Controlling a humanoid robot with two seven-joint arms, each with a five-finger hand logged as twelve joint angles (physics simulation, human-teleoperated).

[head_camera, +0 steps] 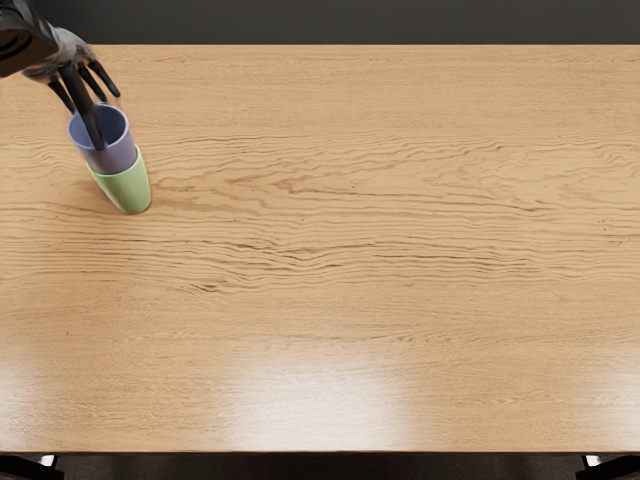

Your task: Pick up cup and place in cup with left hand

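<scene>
1. Purple cup (118,160): smooth, round-walled vessel, opening upward. The outer wall is muted violet, the rim a thin paler ring, and the hollow a darker blue. The finish is plain, with soft shading.
2. Green cup (129,190): pale green, smooth and plain, narrowing toward a rounded base. It stands on the table near the far left corner.
3. Cup position: the purple cup sits in the mouth of the green cup. Its lower part is hidden inside; its upper part projects above the green rim. The depth of nesting cannot be read.
4. Left hand (72,60): grey shell over the back, with slender black digits. The arm enters at the upper left corner.
5. Hand state: digits apart, with gaps between them. One long digit extends over the far rim into the hollow of the purple cup; the others point down and outward beyond that rim. Whether any digit touches the cup wall cannot be told.
6. Table (360,320): broad, flat top with straight edges and light brown wood grain. Wavy darker lines cross its middle band; pale, blurred reflections lie along the near side.
7. Room: a plain dark grey band (340,20) lies beyond the far edge. Dark floor (320,467) shows below the near edge, with black supports at both lower corners.
</scene>
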